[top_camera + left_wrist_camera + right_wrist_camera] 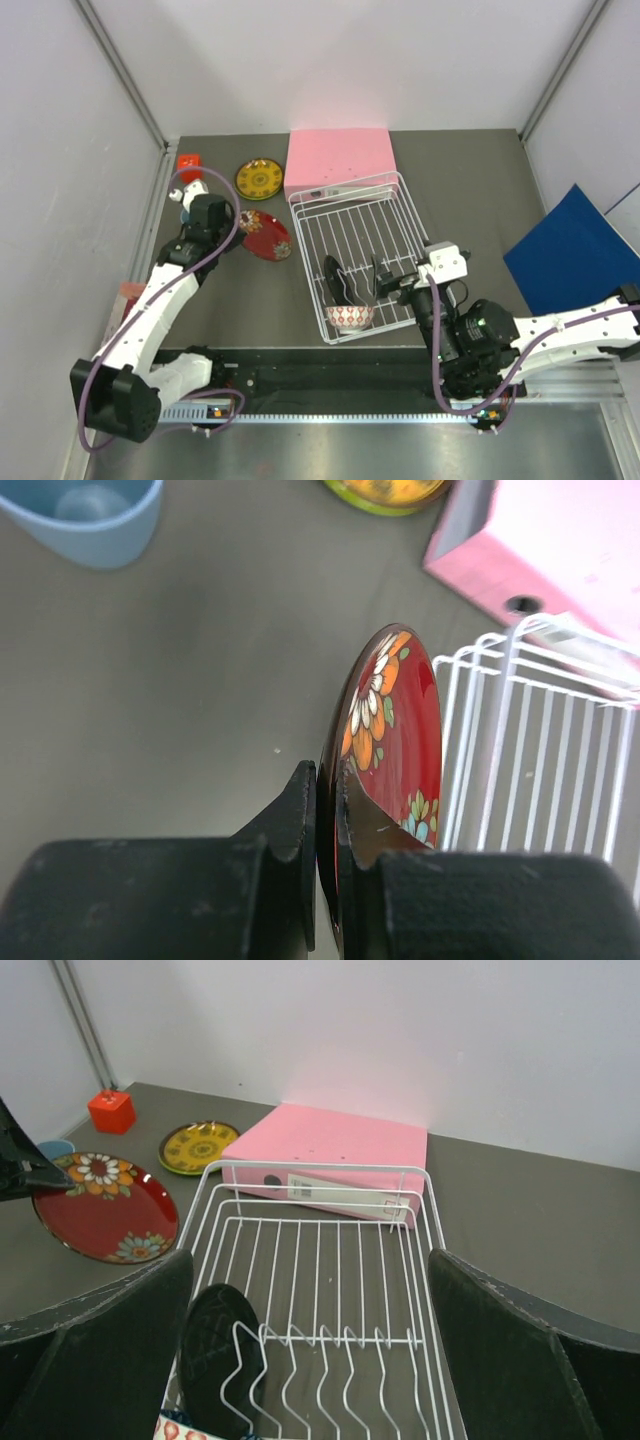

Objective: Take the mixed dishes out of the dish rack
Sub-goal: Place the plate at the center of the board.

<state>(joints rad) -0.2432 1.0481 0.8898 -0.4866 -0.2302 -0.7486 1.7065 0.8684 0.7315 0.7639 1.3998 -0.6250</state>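
Observation:
My left gripper is shut on the rim of the black-and-red flower plate and holds it tilted, left of the dish rack. The top view shows this gripper and plate. The light blue cup and the yellow-amber plate sit on the table beyond. My right gripper is open and empty over the rack's near end. A dark patterned plate stands in the prongs. The small patterned bowl sits at the rack's near corner. No lime green plate shows.
A flat pink box lies against the rack's far end. A small red cube sits in the far left corner. A blue sheet leans at the right wall. Grey walls close in on both sides.

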